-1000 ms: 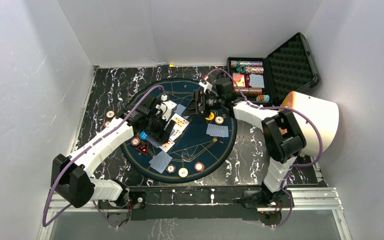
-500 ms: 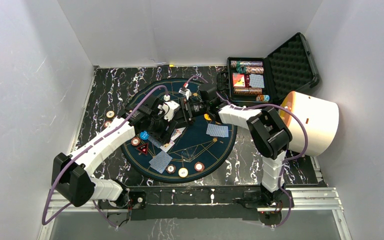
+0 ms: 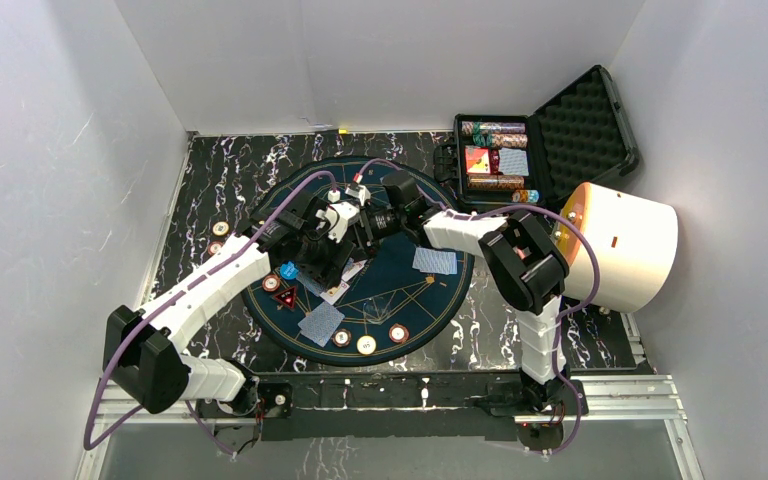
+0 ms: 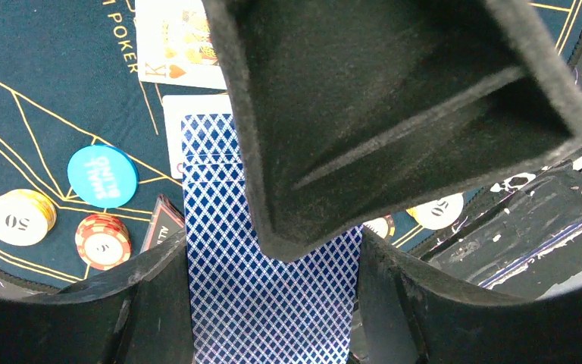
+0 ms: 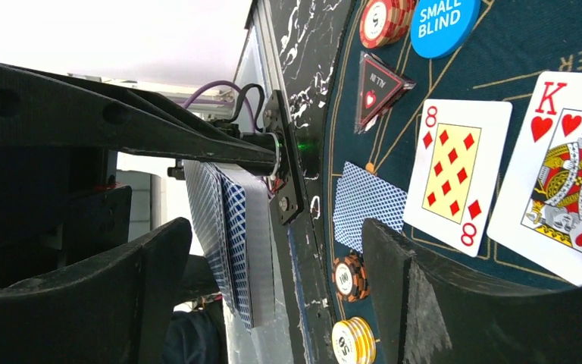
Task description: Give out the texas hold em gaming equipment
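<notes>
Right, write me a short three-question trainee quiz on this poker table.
1. True or false: the left gripper is shut on a stack of blue-backed cards.
2. Which face-up card lies beside the king of hearts? A) eight of diamonds B) ace of spades C) two of clubs
3. Fill in: the blue disc button reads "small ____".
Key: 1 true; 2 A; 3 blind.
</notes>
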Motion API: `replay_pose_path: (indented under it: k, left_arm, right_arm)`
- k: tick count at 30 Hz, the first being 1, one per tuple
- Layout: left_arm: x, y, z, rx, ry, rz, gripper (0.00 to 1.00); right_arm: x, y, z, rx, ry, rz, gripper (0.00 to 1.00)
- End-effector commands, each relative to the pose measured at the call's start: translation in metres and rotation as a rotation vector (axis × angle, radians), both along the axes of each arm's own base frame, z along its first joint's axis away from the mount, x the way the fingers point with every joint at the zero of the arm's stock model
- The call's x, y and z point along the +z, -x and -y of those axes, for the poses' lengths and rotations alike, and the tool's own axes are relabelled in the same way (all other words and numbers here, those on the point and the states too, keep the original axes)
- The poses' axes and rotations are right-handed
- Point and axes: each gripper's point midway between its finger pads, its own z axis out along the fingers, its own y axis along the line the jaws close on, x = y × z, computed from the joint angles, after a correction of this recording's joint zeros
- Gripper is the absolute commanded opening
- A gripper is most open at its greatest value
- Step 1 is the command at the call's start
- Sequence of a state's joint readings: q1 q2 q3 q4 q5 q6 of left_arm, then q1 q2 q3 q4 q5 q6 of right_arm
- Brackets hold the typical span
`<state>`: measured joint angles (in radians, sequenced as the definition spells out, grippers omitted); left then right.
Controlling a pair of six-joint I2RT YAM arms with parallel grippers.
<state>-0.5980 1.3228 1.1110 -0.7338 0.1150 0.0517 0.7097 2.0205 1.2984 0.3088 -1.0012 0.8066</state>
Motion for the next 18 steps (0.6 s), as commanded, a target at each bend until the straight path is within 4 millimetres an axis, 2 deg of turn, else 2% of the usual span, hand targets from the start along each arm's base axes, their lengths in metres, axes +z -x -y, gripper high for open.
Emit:
replay_pose_path:
  k: [1, 5, 18]
  left_arm:
    - [0.017, -0.003, 0.005, -0.007, 0.039, 0.044, 0.0]
    - [0.018, -0.002, 0.006, -0.006, 0.046, 0.044, 0.0]
    - [0.017, -0.001, 0.007, 0.0, 0.054, 0.039, 0.0]
  right_arm:
    - [0.01, -0.008, -0.001, -0.003, 0.0, 0.068, 0.88]
    - [0.01, -0.012, 0.003, -0.014, 0.005, 0.063, 0.78]
    - [0.018, -0.025, 0.017, -0.06, 0.028, 0.112, 0.76]
